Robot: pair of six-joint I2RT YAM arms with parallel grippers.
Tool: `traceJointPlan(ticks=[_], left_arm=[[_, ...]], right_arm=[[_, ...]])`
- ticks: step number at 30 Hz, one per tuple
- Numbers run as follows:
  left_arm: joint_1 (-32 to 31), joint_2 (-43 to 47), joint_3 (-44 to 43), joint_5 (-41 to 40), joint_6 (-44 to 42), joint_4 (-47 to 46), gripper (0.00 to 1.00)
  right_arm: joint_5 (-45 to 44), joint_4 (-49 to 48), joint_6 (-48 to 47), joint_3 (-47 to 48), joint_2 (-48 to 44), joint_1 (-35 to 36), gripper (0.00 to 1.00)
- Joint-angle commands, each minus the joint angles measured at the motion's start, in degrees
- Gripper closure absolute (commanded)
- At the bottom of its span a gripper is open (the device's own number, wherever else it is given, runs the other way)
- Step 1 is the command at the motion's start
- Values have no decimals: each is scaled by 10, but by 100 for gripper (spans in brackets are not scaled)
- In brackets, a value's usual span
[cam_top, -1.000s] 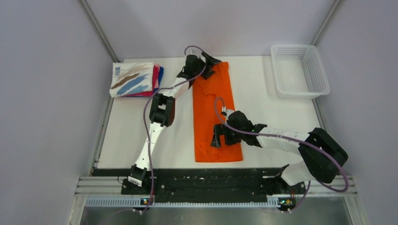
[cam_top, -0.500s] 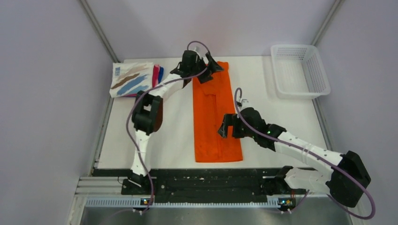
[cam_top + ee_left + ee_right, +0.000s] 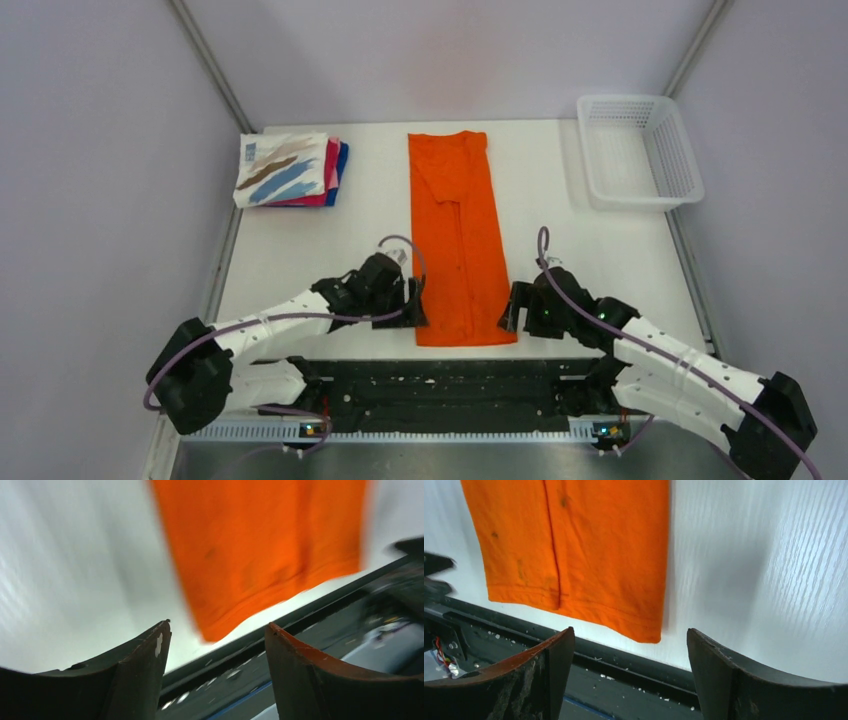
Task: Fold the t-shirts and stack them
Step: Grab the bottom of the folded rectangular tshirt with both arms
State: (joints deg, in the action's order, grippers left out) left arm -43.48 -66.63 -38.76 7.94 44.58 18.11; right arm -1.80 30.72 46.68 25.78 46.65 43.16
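The orange t-shirt [image 3: 456, 230] lies flat on the table as a long narrow strip, folded lengthwise, its hem at the near edge. It also shows in the left wrist view [image 3: 260, 540] and the right wrist view [image 3: 569, 545]. My left gripper [image 3: 408, 306] is open and empty just left of the strip's near left corner. My right gripper [image 3: 512, 310] is open and empty just right of the near right corner. A stack of folded t-shirts [image 3: 290, 168] sits at the far left: the white brush-stroke one on top, pink and blue below.
A white mesh basket [image 3: 640, 150] stands at the far right. The black rail [image 3: 450, 385] runs along the table's near edge, right below the shirt's hem. Grey walls close in on both sides.
My left gripper has let go of the shirt's far end and swung back to the near left corner. My right gripper has moved off the cloth to the near right corner.
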Motion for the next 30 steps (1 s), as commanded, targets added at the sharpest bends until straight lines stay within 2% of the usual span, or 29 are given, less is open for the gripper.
traceJointPlan(ticks=[1, 4, 5, 9, 17, 19, 20, 21, 24, 30], left_arm=[[-43, 24, 72, -6, 48, 32, 35], [-55, 17, 97, 11, 72, -3, 53], [-56, 13, 101, 20, 78, -12, 56], [-63, -17, 106, 17, 87, -24, 60], [-64, -86, 89, 35, 89, -74, 68], [-65, -103, 82, 38, 87, -79, 78], [-64, -110, 78, 37, 87, -79, 92], [-64, -117, 72, 37, 86, -78, 100], [-64, -118, 57, 34, 78, -75, 100], [-55, -114, -28, 0, 41, -24, 100]], right_arm=[[29, 12, 28, -21, -19, -5, 23], [43, -16, 37, -42, -16, -5, 35], [50, -24, 39, -47, -13, -5, 38], [54, -48, 43, -64, -8, -5, 47], [39, -107, 37, -70, 44, -5, 54], [41, -126, 35, -68, 64, -5, 64], [43, -137, 34, -66, 73, -5, 70], [44, -144, 32, -63, 79, -6, 80], [44, -157, 21, -43, 87, -6, 99], [42, -155, -1, 21, 112, -19, 100]])
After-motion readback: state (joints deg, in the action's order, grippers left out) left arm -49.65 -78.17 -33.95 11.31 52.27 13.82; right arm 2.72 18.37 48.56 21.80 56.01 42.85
